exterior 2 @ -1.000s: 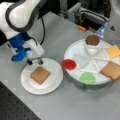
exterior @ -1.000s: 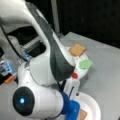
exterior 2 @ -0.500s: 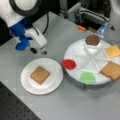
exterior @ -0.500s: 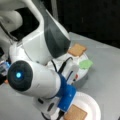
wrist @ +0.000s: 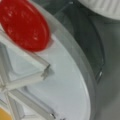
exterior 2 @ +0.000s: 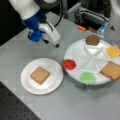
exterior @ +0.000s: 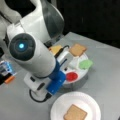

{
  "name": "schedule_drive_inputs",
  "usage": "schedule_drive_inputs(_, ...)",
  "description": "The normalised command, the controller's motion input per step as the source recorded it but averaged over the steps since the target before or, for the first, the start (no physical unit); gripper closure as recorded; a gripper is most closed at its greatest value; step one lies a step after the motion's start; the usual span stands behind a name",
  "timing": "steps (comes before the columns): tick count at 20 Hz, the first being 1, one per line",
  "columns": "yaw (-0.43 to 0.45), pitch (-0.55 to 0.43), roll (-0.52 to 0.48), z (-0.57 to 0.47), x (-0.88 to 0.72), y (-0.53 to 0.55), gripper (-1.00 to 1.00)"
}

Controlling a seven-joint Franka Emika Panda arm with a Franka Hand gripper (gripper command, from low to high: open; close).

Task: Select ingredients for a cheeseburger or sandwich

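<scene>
Gripper (exterior 2: 57, 45) hangs above table, far-left of divided tray (exterior 2: 75, 53), nothing seen in it; spread fully open. One bread square (exterior 2: 40, 74) flat on paper plate (exterior 2: 27, 85), near-left. Tray holds patty (exterior 2: 92, 39) far, cheese (exterior 2: 113, 51) right, 2nd bread (exterior 2: 112, 70), leaf (exterior 2: 87, 77) near, red disc (exterior 2: 69, 64) at left rim. Wrist view: red disc (wrist: 23, 23) by a divider (wrist: 25, 80). Judgement: w/ flat pieces, come straight down, centred in compartment, clear of ribs.
</scene>
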Motion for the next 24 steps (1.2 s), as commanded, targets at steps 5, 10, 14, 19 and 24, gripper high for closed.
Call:
schedule_drive_inputs(5, 0.040, -0.137, -0.537, 0.04, -0.55, 0.49, -1.00)
schedule_drive_inputs(10, 0.092, -0.237, -0.410, -0.07, -0.52, 0.47, -1.00)
schedule_drive_inputs(14, 0.091, -0.259, -0.317, -0.10, -0.55, 0.36, -1.00)
schedule_drive_inputs(19, 0.041, -0.264, -0.261, -0.11, -0.42, 0.23, -1.00)
schedule_drive_inputs(24, 0.009, -0.215, -0.218, -0.09, -0.28, 0.20, -1.00)
